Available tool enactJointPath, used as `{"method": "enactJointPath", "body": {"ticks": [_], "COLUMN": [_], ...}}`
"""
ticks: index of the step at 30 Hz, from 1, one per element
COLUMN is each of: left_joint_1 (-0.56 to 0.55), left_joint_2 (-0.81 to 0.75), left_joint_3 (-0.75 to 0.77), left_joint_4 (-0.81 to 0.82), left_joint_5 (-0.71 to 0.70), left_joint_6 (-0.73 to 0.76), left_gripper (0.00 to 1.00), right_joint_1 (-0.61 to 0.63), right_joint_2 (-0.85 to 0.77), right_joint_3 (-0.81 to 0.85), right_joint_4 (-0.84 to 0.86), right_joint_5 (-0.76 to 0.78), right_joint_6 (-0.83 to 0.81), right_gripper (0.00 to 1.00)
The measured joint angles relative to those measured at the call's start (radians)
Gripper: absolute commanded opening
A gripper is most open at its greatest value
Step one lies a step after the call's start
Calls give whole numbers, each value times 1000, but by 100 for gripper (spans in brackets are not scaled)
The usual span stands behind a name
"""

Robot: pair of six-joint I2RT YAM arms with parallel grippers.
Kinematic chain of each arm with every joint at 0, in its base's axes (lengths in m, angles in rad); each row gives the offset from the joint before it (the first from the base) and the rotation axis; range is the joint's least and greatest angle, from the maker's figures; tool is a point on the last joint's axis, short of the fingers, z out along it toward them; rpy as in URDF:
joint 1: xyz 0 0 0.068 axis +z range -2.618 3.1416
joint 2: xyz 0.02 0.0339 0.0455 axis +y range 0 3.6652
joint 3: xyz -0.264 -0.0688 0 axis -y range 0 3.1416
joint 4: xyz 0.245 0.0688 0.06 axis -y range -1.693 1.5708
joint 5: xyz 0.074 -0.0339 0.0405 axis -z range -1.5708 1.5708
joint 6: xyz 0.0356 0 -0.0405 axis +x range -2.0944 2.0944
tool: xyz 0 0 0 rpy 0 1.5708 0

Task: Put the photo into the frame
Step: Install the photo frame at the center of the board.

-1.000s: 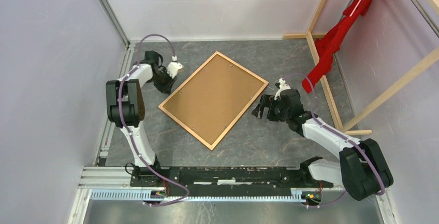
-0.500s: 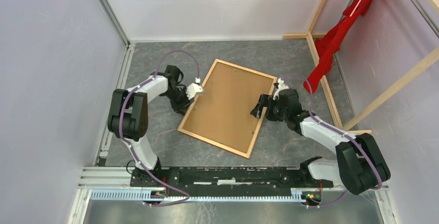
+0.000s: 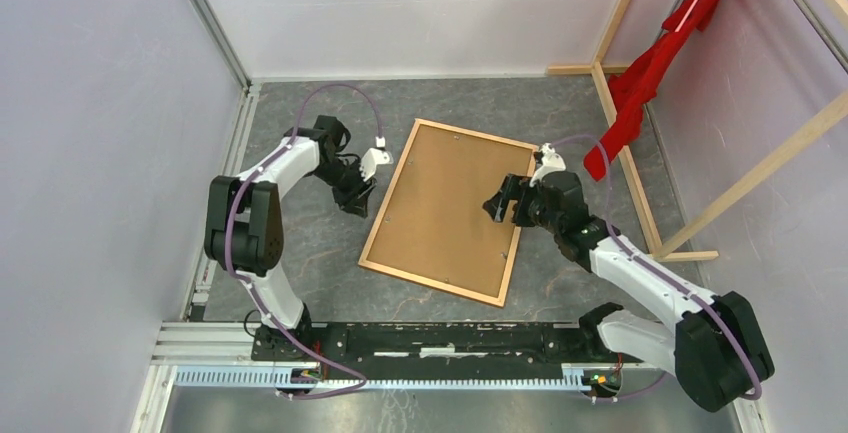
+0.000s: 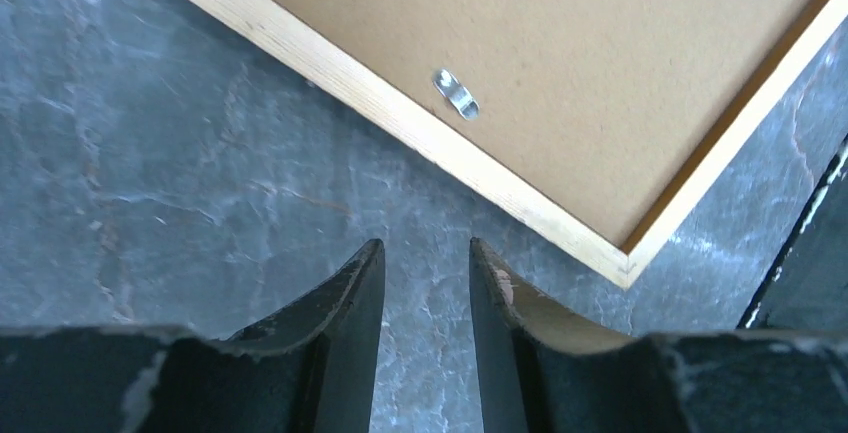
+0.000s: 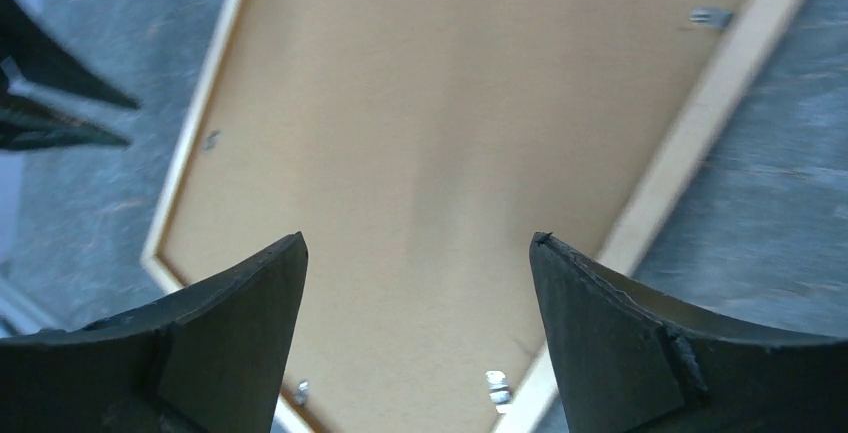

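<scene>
Position of task items: the frame (image 3: pixel 430 282) lies flat on the grey bench (image 3: pixel 320 263), back side up, its long rails running away from the arm bases with a slight tilt. The brown backing board (image 3: pixel 445 208) fills the frame. The photo is not on show; whether it sits beneath the board cannot be told.

Left claw (image 3: pixel 357 198): just outside the frame's left long rail, low over bare bench. The wrist view shows its 2 fingers (image 4: pixel 370 333) a narrow gap apart, with bench visible between them and nothing pinched. The tips stand short of the rail, not touching it. 1 metal turn clip (image 4: pixel 455 93) lies on the board just inside that rail.

Right claw (image 3: pixel 500 203): over the backing board, just inside the frame's right long rail. Its fingers (image 5: pixel 250 303) are spread wide, with nothing between them. Contact with the board cannot be confirmed; the wrist view is blurred.

Beyond the frame's right rail: pale wooden beams (image 3: pixel 625 153) carrying a red cloth (image 3: pixel 650 63).
</scene>
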Motion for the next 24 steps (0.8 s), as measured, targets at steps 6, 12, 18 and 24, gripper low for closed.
{"method": "enactJointPath", "body": {"ticks": [6, 12, 18, 24], "left_joint_1": [-10, -23, -23, -23], "left_joint_2": [51, 119, 125, 134], "left_joint_3": [53, 51, 50, 47], "left_joint_4": [13, 34, 47, 53], "left_joint_5": [61, 54, 50, 50], "left_joint_6": [-31, -43, -45, -44], "left_gripper": [44, 40, 33, 33], "right_joint_1": [184, 352, 441, 475], "right_joint_2": [42, 276, 490, 651], "right_joint_3": [1, 43, 169, 301], "right_joint_4": [127, 259, 374, 464], "right_joint_5": [10, 10, 6, -2], "right_joint_6": [69, 137, 181, 210], "right_gripper": [87, 86, 82, 81]}}
